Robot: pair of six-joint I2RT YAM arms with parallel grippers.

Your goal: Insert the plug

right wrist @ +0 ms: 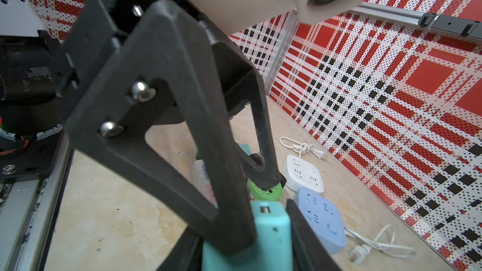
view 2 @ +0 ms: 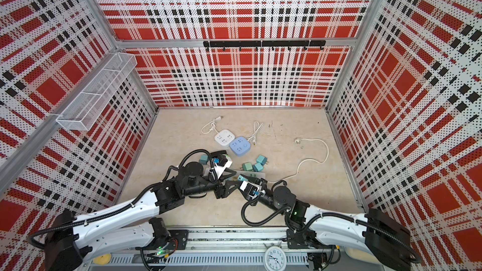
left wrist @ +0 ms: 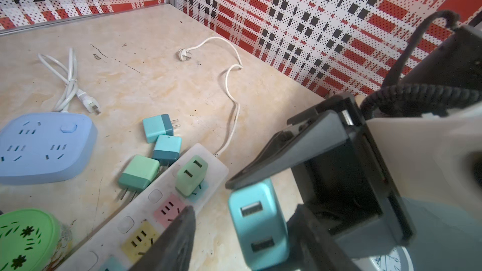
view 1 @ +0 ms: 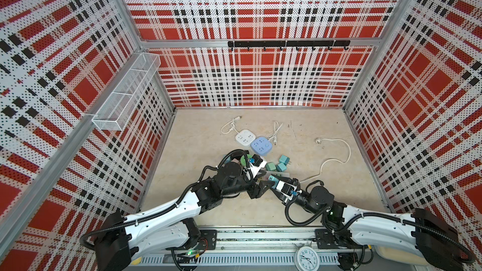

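My right gripper (right wrist: pixel 266 220) is shut on a teal two-port plug (right wrist: pixel 271 233), which it holds well above the table. In the left wrist view that plug (left wrist: pixel 258 225) hangs beside the near end of a white power strip (left wrist: pixel 214 170) with coloured sockets. My left gripper (left wrist: pixel 245 209) is open, with one finger on either side of the plug and a gap to each. One of its fingers (right wrist: pixel 221 204) crosses in front of the plug in the right wrist view. A light green plug (left wrist: pixel 191 178) sits in the strip's end socket. In a top view both grippers meet at the plug (view 1: pixel 273 179).
Three loose teal and green plugs (left wrist: pixel 167 147) lie against the strip. A blue socket block (left wrist: pixel 44 147), a white socket block (view 1: pixel 245 137) and a green round lid (left wrist: pixel 26 235) lie beyond it. The strip's white cord (left wrist: pixel 232 116) runs toward the right wall.
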